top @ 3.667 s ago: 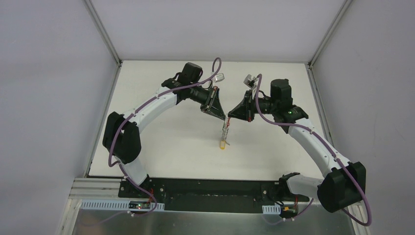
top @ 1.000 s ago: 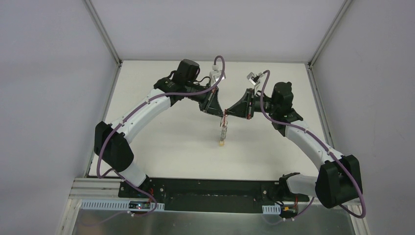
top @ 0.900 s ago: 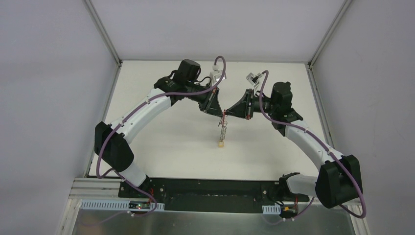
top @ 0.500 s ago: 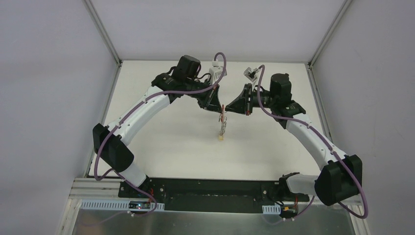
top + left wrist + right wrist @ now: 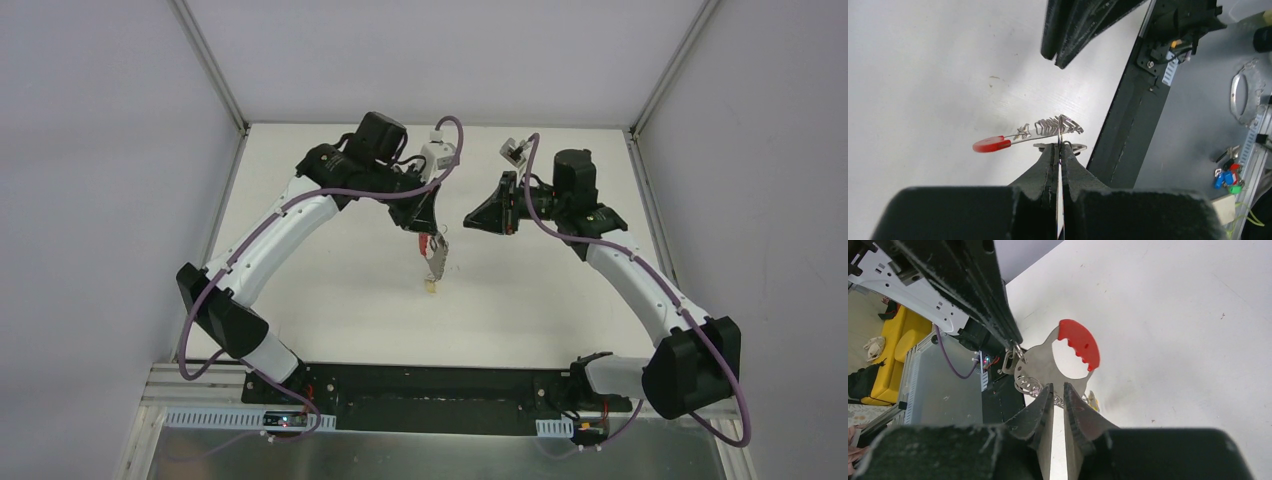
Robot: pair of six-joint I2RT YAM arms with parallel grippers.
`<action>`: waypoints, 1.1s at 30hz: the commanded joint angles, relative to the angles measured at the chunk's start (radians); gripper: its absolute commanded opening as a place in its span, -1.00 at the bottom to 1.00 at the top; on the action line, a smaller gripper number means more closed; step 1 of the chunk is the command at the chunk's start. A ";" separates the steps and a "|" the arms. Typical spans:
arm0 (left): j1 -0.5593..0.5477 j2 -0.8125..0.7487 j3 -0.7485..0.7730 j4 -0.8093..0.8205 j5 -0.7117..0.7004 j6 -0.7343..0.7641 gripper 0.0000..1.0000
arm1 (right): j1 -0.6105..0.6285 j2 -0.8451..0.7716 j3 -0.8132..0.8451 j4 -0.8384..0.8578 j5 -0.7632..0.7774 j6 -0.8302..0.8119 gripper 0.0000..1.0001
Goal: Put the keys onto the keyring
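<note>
Dangling from the clenched left gripper (image 5: 1058, 147), the keys (image 5: 1055, 125) hang clear of the slightly parted, empty right gripper (image 5: 1058, 386).

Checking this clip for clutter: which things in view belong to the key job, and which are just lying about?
In the job: the keys, their red-handled metal keyring, the shut left gripper they hang from, the slightly open right gripper beside them.
Lying about: coloured key tags and a metal ring beyond the table edge; a yellow sofa.

White curved arm links (image 5: 290, 215), bulky black joint housings (image 5: 215, 305), looping purple cables (image 5: 460, 140), black wedge-shaped end effectors (image 5: 1058, 387)
</note>
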 commanded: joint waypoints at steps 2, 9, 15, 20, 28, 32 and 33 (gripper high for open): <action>-0.063 -0.036 0.092 -0.126 -0.102 0.076 -1.00 | 0.010 -0.036 0.029 0.001 0.014 -0.025 -0.57; -0.107 0.008 0.197 -0.231 -0.135 0.105 -1.00 | 0.053 -0.046 0.043 -0.044 -0.071 -0.086 -0.27; -0.116 0.043 0.231 -0.253 -0.079 0.091 -1.00 | 0.080 -0.061 0.071 -0.100 -0.132 -0.136 -0.22; -0.116 0.066 0.247 -0.268 -0.043 0.086 -1.00 | 0.094 -0.080 0.087 -0.136 -0.126 -0.166 -0.21; -0.123 0.069 0.225 -0.240 -0.014 0.048 -1.00 | 0.102 -0.077 0.081 -0.101 -0.051 -0.118 -0.35; -0.124 0.072 0.227 -0.228 0.006 0.035 -1.00 | 0.111 -0.072 0.068 -0.083 -0.036 -0.110 -0.37; -0.124 0.074 0.229 -0.229 0.008 0.035 -1.00 | 0.112 -0.069 0.069 -0.082 -0.037 -0.109 -0.37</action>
